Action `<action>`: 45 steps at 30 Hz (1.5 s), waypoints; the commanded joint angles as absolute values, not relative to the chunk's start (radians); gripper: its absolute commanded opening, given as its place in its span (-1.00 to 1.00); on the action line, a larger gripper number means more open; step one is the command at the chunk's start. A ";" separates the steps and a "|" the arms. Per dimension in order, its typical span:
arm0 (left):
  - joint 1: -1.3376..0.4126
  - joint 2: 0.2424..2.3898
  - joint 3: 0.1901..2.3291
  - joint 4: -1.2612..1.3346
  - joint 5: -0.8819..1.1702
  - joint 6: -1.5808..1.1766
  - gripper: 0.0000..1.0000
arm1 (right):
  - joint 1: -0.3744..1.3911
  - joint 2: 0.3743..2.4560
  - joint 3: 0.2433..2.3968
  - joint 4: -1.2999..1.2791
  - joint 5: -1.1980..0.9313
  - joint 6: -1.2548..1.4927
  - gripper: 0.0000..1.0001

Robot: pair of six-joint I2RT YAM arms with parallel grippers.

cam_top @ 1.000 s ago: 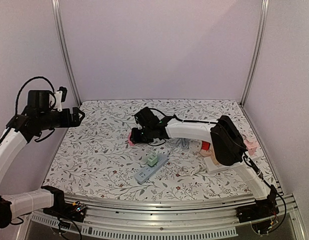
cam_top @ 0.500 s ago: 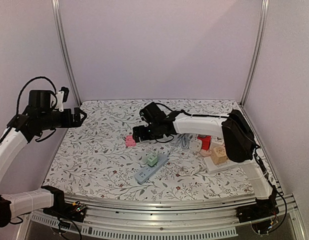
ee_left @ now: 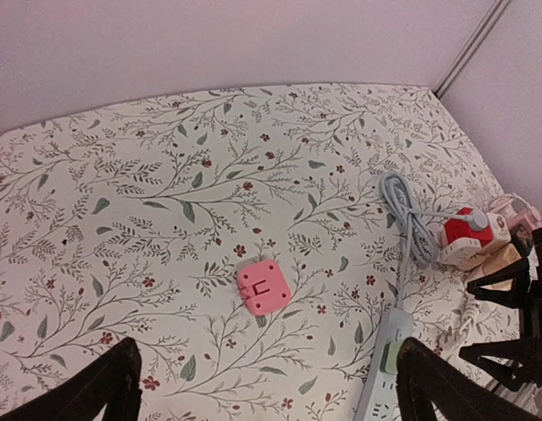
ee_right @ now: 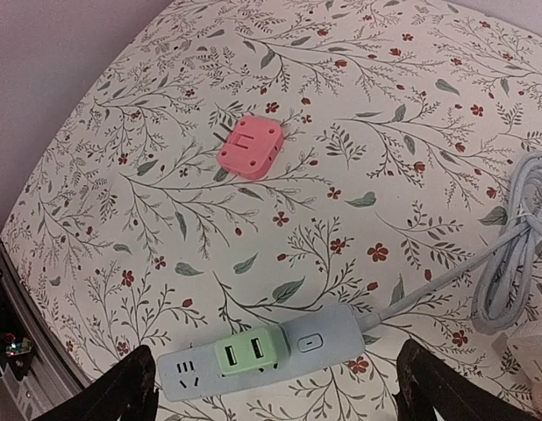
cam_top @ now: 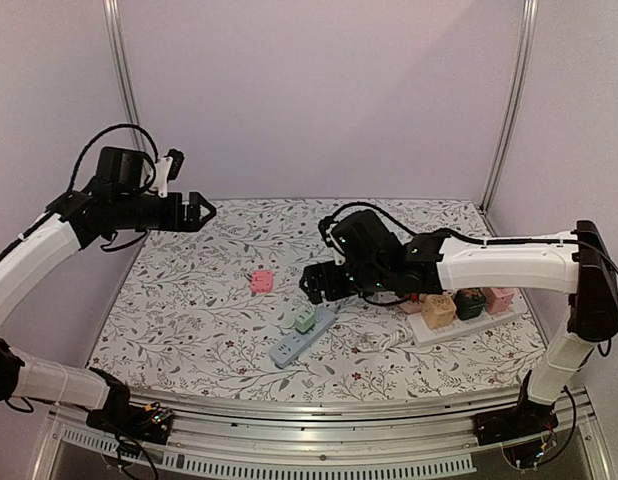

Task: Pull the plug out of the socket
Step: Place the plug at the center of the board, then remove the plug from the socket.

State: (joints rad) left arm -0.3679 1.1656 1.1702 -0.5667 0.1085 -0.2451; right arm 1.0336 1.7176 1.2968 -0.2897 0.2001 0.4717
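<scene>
Floral-print cloth covers the bench (cam_top: 169, 330). The pink plug (ee_right: 250, 143), a rounded plastic square, lies flat on it, well apart from the strip (ee_right: 337, 336), a long smooth grey bar. A glossy green adapter (ee_right: 251, 351) sits plugged into that bar. A grey cable (ee_right: 508, 263) loops off to one side. Now the right hand (cam_top: 314, 283) hovers just beyond the strip, fingers wide apart, gripping nothing. The left hand (cam_top: 207, 212) hangs high over the far-left bench, also spread wide and empty.

my right tool (cam_top: 311, 283) hangs above the power strip (cam_top: 289, 347); bare surface (cam_top: 189, 310) lies left, coiled cable (ee_right: 508, 254) and block tray (cam_top: 469, 327) crowd right.
</scene>
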 commanded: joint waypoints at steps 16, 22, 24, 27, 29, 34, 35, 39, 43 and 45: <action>-0.422 1.155 1.071 -0.584 0.004 -0.232 0.99 | 1.166 2.003 1.463 -0.408 0.274 0.267 0.52; -0.433 1.160 1.073 -0.594 0.004 -0.232 0.99 | 1.166 2.074 1.517 -0.423 0.363 0.217 0.50; -0.438 1.163 1.072 -0.595 0.004 -0.230 0.99 | 1.166 2.091 1.529 -0.423 0.363 0.208 0.50; -0.462 1.173 1.078 -0.603 0.004 -0.220 0.99 | 1.158 2.117 1.542 -0.423 0.323 0.198 0.45; -0.495 1.183 1.081 -0.610 -0.030 -0.209 0.99 | 1.156 2.124 1.541 -0.423 0.318 0.203 0.39; -0.558 1.211 1.090 -0.627 -0.051 -0.196 0.99 | 1.156 2.116 1.507 -0.390 0.321 0.219 0.20; -0.565 1.214 1.091 -0.627 -0.046 -0.196 0.99 | 1.155 2.115 1.502 -0.385 0.320 0.219 0.13; -0.606 1.204 1.086 -0.631 -0.025 -0.222 0.99 | 1.150 2.111 1.474 -0.368 0.319 0.240 -0.25; -0.653 1.143 1.014 -0.587 0.056 -0.338 0.99 | 1.144 2.082 1.430 -0.325 0.330 0.281 -0.60; -0.661 1.101 0.939 -0.517 0.125 -0.418 0.99 | 1.146 2.056 1.400 -0.290 0.331 0.306 -0.77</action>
State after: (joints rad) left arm -0.6289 1.1774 1.0508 -0.5869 0.0097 -0.2718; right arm 1.1503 2.0861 1.4689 -0.3271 0.3328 0.2451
